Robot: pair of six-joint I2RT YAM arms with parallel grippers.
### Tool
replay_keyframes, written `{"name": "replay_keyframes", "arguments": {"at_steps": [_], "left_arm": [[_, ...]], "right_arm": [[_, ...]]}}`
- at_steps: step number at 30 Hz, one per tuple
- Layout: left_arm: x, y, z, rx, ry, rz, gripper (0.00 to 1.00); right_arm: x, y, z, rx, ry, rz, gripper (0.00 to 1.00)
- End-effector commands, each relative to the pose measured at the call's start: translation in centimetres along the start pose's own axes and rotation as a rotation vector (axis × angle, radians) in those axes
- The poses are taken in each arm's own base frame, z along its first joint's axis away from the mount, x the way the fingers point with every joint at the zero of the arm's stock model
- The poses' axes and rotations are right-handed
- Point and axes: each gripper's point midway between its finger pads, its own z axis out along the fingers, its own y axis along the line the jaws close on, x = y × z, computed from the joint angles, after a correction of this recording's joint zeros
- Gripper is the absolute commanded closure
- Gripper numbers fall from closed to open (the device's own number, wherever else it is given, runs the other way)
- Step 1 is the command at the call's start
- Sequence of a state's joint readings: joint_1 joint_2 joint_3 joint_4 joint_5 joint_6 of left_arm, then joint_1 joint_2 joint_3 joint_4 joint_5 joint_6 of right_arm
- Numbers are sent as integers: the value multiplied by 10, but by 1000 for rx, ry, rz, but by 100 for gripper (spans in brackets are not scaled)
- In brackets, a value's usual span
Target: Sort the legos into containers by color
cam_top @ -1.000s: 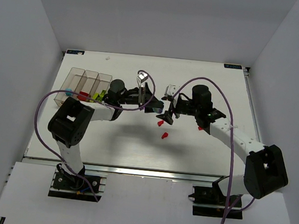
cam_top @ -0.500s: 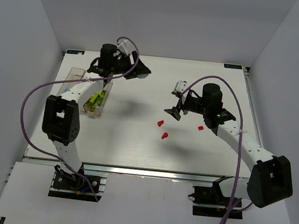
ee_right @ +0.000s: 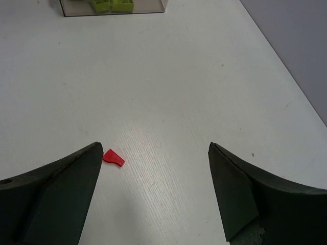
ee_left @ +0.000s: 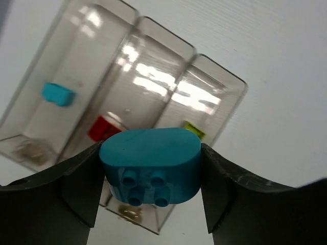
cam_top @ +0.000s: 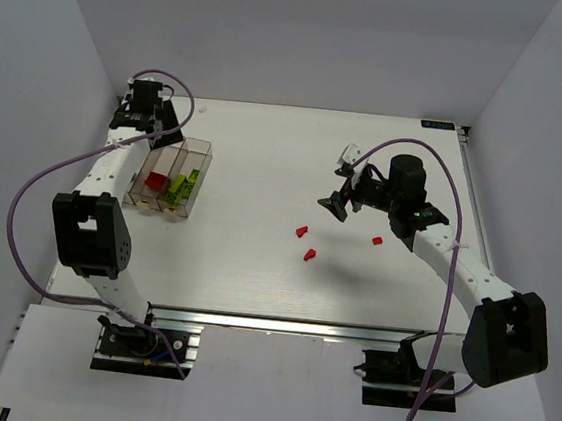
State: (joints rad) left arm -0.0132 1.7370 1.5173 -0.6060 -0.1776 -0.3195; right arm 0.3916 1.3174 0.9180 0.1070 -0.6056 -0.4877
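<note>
The three clear containers (cam_top: 195, 151) stood joined in a row on the far left part of the table (cam_top: 267, 149). In the left wrist view, the bin at one end held a small cyan brick (ee_left: 57, 94), the middle bin held a red brick (ee_left: 103, 127), and the bin at the other end held a lime green brick (ee_left: 194, 129). From above, more lime green pieces (cam_top: 185, 186) lay close together in that last bin. The left arm was stretched out to the far left corner of the table, and its wrist was high above the far end of the containers. The left gripper (ee_left: 151, 176) was closed on a cyan-blue brick (ee_left: 149, 153). Both fingers pressed on the sides of the brick, its studs faced the camera, and it was in the air over the bins. The right arm reached from its base toward the middle of the table, with the elbow bent. The right gripper (cam_top: 340, 205) hovered above the table with its jaws wide apart and held nothing. In the right wrist view a red bit (ee_right: 113, 157) lay on the table just beside the tip of one finger; whether they touched, I could not tell. Three red bits (cam_top: 308, 256) lay loose on the table near this gripper, well apart from the containers.
</note>
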Motion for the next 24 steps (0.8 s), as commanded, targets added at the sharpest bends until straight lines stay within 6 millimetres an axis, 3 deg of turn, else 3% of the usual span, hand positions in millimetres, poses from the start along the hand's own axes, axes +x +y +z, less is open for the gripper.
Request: {"name": "replay_keyframes", "arguments": {"at_steps": [1, 3, 9, 16, 20, 23, 24], "left_arm": [[-23, 63, -23, -244, -88, -22, 99], [-25, 83, -18, -289, -87, -81, 100], [-33, 117, -5, -323, -121, -343, 100], [-37, 110, 33, -218, -50, -583, 97], [-31, 97, 52, -166, 5, -620, 96], [-25, 104, 57, -189, 12, -640, 90], [-24, 107, 57, -202, 7, -640, 83]], "right_arm": [[-12, -4, -1, 2, -34, 0, 11], [-14, -2, -1, -5, -41, 1, 11], [-17, -1, -4, -11, -53, 0, 11], [-17, -2, -6, -11, -55, 2, 11], [-15, -4, -6, -6, -52, 8, 11], [-13, -4, -6, -8, -49, 14, 11], [-14, -4, -6, -9, -50, 13, 11]]}}
